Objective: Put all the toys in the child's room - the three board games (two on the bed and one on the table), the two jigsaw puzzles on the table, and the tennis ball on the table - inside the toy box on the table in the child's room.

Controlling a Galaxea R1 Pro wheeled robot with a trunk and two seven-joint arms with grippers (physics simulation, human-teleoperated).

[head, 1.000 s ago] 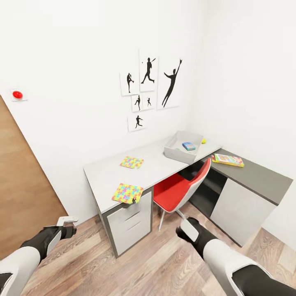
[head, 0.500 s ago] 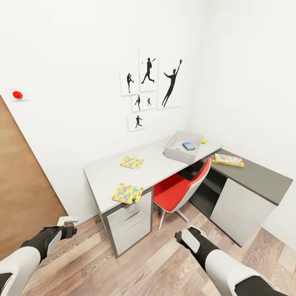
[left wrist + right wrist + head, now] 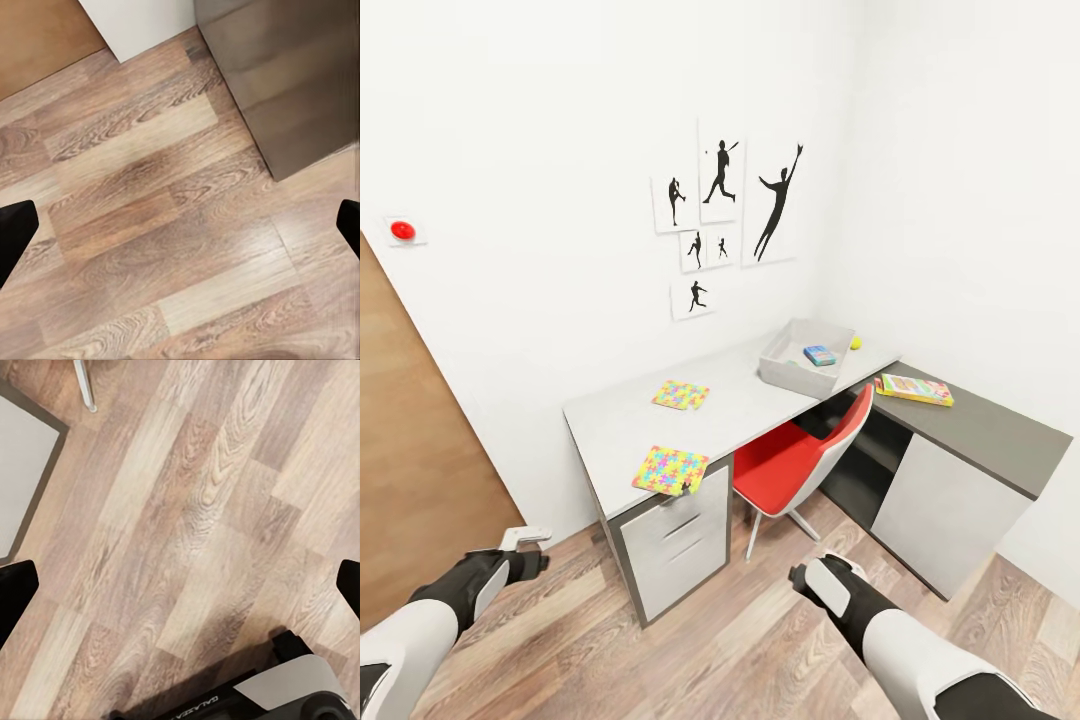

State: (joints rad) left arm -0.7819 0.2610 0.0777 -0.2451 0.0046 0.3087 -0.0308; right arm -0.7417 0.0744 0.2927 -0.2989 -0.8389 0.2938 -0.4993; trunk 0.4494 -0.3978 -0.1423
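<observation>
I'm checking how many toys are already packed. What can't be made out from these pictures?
- Toy box contents: its near wall hides the floor in the head view; one blue board game shows.
- Tennis ball: partly hidden behind the box.
- Left hand and right hand: fingertips cut off by the wrist views' edges.

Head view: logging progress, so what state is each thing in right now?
Toy box: on the table, holding a blue game.
Near puzzle: overhanging the table edge.
Far puzzle: flat on the table.
Ball: behind the box.
Yellow-red game: on the dark top.
Left tool: open.
Right tool: open.
</observation>
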